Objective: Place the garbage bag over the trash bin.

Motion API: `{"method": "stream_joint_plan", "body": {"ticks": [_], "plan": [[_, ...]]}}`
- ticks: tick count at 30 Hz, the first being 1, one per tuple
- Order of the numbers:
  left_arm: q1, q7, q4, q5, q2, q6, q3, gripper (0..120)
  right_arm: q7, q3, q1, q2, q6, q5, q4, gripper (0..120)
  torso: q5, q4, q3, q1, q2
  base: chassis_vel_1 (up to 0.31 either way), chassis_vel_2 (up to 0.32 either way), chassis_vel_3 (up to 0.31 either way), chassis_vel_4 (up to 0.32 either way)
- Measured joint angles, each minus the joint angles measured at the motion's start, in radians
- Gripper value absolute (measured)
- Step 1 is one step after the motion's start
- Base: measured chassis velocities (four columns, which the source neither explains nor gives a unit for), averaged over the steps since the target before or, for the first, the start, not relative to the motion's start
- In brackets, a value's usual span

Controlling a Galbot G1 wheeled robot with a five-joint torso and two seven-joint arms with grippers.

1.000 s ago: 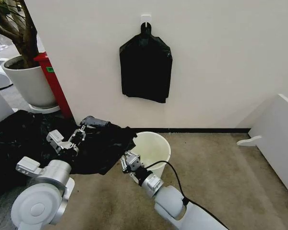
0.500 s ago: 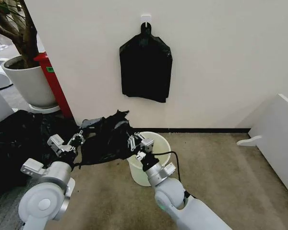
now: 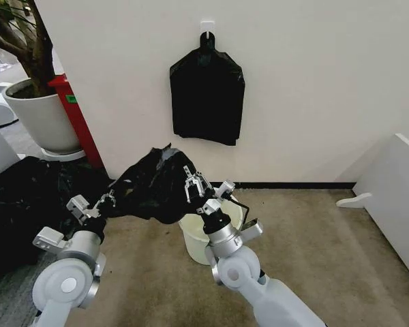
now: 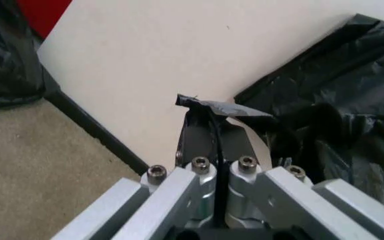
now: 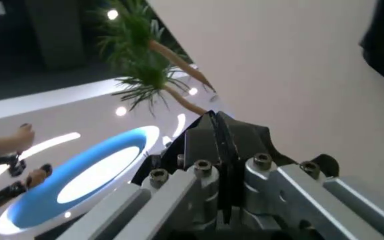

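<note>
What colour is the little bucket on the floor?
The trash bin is plain cream-white, with no pattern. It shows best in the head view.

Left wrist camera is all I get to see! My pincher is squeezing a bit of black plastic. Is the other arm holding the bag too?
Observer: Yes. The right gripper is shut on the other side of the garbage bag, with black film pinched between its fingers.
Operator: Where's the bucket?
Observer: The trash bin stands on the carpet by the wall, partly behind the right arm.
Operator: Is the bag on it?
Observer: Not yet. The bag hangs between the left gripper and the right one, above and to the left of the bin's rim.
Operator: Any more bags around?
Observer: A black bundle of bags hangs from a hook on the wall above.
</note>
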Motion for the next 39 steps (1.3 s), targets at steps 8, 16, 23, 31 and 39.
{"method": "stream_joint_plan", "body": {"ticks": [8, 16, 23, 31, 39], "plan": [[0.045, 0.147, -0.024, 0.125, 0.013, 0.002, 0.010, 16, -0.049, 0.043, 0.038, -0.001, 0.022, -0.098, -0.071, 0, 0.0002, 0.0000, 0.000, 0.000, 0.000, 0.000, 0.000, 0.000, 0.000], [0.064, 0.305, 0.017, 0.121, 0.050, 0.094, -0.011, 46, -0.069, 0.090, 0.121, -0.037, 0.007, -0.064, -0.087, 0, 0.0000, 0.0001, 0.000, 0.000, 0.000, 0.000, 0.000, 0.000, 0.000], [0.048, 0.434, 0.097, 0.121, 0.037, 0.146, -0.016, 69, -0.123, 0.091, 0.152, -0.066, 0.000, -0.032, -0.068, 0, 0.0000, 0.0000, 0.000, 0.000, 0.000, 0.000, 0.000, 0.000, 0.000], [0.018, 0.653, 0.201, 0.144, 0.025, 0.212, -0.022, 98, -0.191, 0.089, 0.175, -0.093, -0.005, -0.013, -0.075, 0, 0.0000, -0.0001, 0.000, 0.000, 0.000, 0.000, 0.000, 0.000, 0.000], [0.009, 0.745, 0.246, 0.110, 0.012, 0.243, -0.008, 100, -0.202, 0.077, 0.198, -0.101, -0.010, -0.015, -0.089, 0, 0.0000, 0.0000, 0.000, 0.000, 0.000, 0.000, 0.000, 0.000, 0.000]]}}
